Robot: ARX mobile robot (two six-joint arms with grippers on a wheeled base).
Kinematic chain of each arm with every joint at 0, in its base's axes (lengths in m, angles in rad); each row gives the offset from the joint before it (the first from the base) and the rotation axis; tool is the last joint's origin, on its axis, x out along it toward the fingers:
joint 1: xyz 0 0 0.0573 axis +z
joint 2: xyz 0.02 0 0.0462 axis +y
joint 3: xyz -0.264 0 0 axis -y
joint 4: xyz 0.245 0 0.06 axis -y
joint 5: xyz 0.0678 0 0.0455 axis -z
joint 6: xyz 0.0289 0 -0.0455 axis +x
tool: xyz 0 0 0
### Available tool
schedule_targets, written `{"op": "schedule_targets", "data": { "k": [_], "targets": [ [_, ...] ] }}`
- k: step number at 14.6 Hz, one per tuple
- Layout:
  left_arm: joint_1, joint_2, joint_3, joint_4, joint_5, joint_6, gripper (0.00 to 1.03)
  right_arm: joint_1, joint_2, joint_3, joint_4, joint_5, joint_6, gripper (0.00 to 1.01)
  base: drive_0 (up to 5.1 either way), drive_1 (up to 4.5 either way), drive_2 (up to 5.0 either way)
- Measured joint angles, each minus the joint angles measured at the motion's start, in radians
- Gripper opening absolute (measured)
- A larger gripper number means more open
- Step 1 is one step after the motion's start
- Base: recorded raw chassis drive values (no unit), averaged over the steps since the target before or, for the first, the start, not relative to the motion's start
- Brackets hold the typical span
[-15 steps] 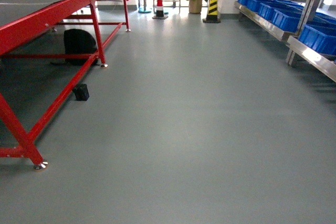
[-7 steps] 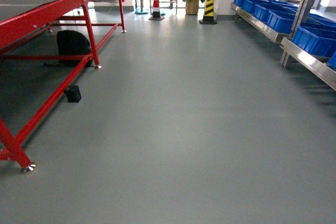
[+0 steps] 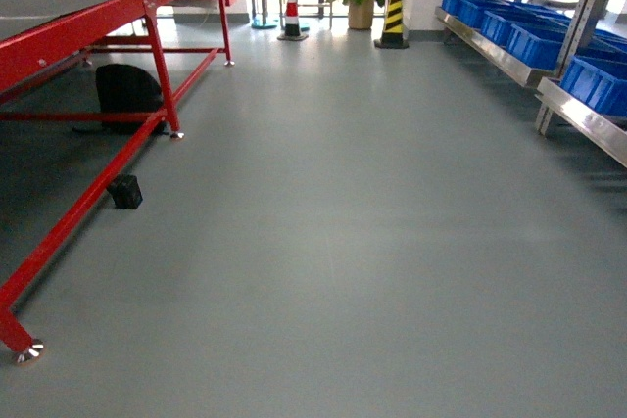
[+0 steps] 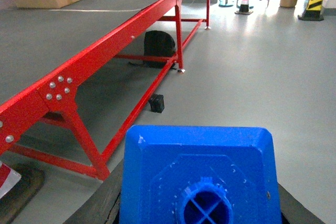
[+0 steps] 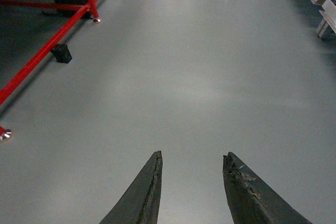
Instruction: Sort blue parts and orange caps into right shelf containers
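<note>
Left gripper [image 4: 199, 219]: we see it clamped on a blue part [image 4: 199, 174], which fills the lower half of the left wrist view, stud end toward the camera, dark pads just showing at either flank. Right gripper [image 5: 191, 187]: jaws parted, nothing between them, only bare grey floor [image 5: 199, 66] beyond the tips.

Neither arm shows in the head view. The shelf [image 3: 578, 115] runs along the right edge there, with the right shelf containers [image 3: 534, 44] sitting in a row on it, well apart from us across open floor. The red-framed table [image 3: 88, 31] runs along the left. No orange cap is visible in any view.

Our judgement: transit phase, part in hand, drop-off not yet begun.

Risks from here:
- Part slips during base motion. The contact between pads and block is mostly hidden, so we cannot tell how securely it is seated (a jolt or sharp turn would be the likely cause).
- Base clips the table leg and foot [image 3: 27, 348] at lower left, or the small black box [image 3: 125, 191] on the floor near the frame.
- Approach to the shelf too shallow: the front rail sits ahead of the bins, so a low arm could strike steel before clearing a rim.
- Wrong bin chosen; from this range the containers look alike.
</note>
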Motion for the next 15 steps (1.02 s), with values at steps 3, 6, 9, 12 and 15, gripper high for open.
{"op": "schedule_targets", "data": {
  "k": [3, 6, 9, 12, 15],
  "targets": [
    [0.0, 0.001, 0.0, 0.0, -0.001, 0.0, 0.44, 0.0, 0.0, 0.0, 0.004, 0.0, 0.0, 0.34, 0.0, 4.03, -3.9],
    [0.0, 0.001, 0.0, -0.001, 0.0, 0.0, 0.44, 0.0, 0.003, 0.0, 0.004, 0.0, 0.0, 0.34, 0.0, 4.0, -4.0],
    [0.0, 0.002, 0.0, 0.005, -0.003, 0.0, 0.44, 0.0, 0.004, 0.0, 0.002, 0.001, 0.0, 0.34, 0.0, 4.0, -4.0],
    [0.0, 0.002, 0.0, 0.0, -0.002, 0.0, 0.44, 0.0, 0.004, 0.0, 0.001, 0.0, 0.0, 0.34, 0.0, 4.03, -3.9],
    [0.0, 0.002, 0.0, 0.002, -0.002, 0.0, 0.44, 0.0, 0.004, 0.0, 0.0, -0.003, 0.0, 0.34, 0.1, 4.09, -3.9]
  ]
}}
